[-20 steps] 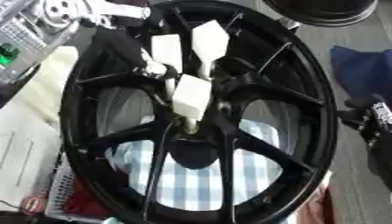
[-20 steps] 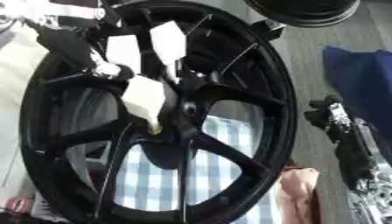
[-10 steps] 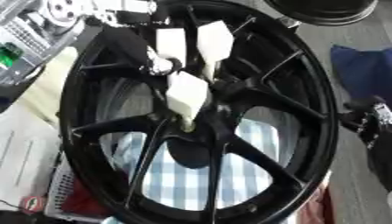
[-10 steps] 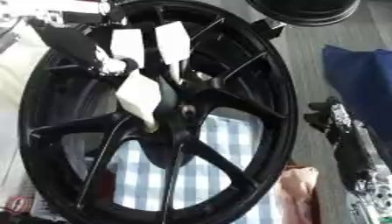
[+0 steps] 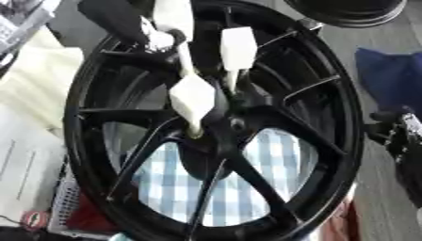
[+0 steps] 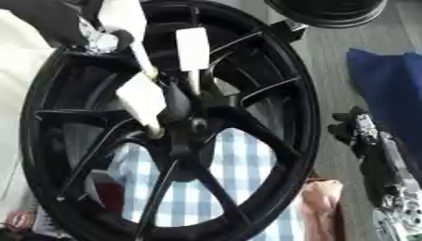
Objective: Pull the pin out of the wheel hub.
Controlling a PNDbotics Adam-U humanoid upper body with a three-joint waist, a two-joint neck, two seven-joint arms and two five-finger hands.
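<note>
Left hand (image 5: 177,44) reaches from 11 o'clock; dark fingers (image 5: 193,96) hold a white-topped pin over wheel hub (image 5: 227,124), right hand (image 6: 367,141) idle at 3 o'clock.

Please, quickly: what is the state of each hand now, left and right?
Left hand: at the hub of the wheel, fingers holding a white-topped pin.
Right hand: idle at the right edge of the view.

Even, soft daylight; both views are blurred throughout, and the black wheel hub (image 5: 214,127) shows faint sheen.
</note>
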